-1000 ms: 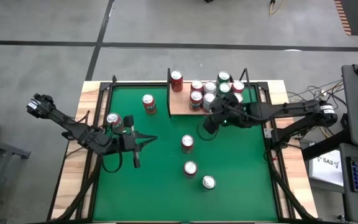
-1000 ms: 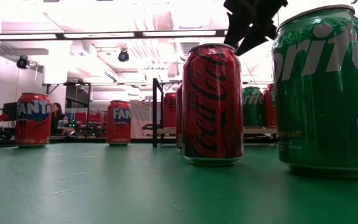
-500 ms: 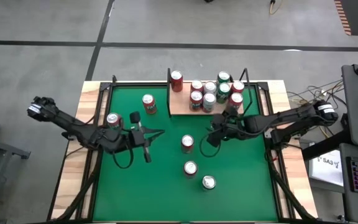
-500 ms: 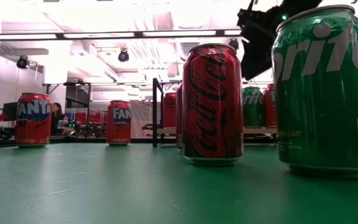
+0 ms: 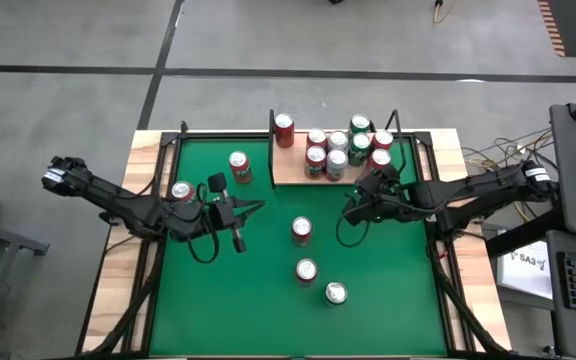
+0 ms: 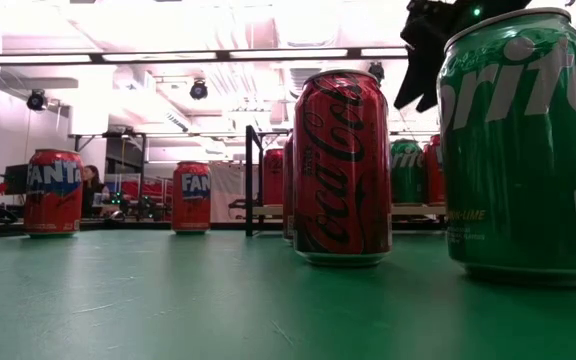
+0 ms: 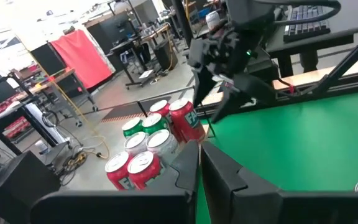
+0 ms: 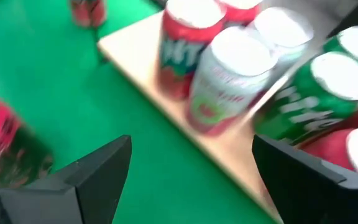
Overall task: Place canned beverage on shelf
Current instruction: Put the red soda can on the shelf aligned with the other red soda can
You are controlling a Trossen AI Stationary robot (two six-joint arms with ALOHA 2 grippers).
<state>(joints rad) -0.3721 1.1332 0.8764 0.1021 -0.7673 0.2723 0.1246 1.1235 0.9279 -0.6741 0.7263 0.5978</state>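
High view: right gripper point(image 5: 351, 211) hangs over the green felt just in front of the shelf point(image 5: 286, 168), jaws spread wide, nothing between them. Right wrist view backs this up: both dark fingers point(image 8: 86, 180) well apart, only felt and shelf cans past them. Shelf already carries a cluster of cans at its right end and one red can point(image 5: 284, 129) alone at its left end.

Nearest loose can looks like the red one point(image 5: 301, 230) standing on the felt, near the right gripper, toward table centre and slightly nearer the front edge. It stands upright, long axis vertical, top facing the overhead camera. Two more loose cans stand further toward the front: another red one point(image 5: 306, 270) and the green Sprite can point(image 5: 336, 292).

Left gripper point(image 5: 238, 222) is fully closed, holds nothing, and sits near that same red can on its other side. The right arm is the one with jaws ready, so my guess is it takes the pick, then carries back toward the shelf behind it.

Bare shelf board shows between the lone can and the cluster.
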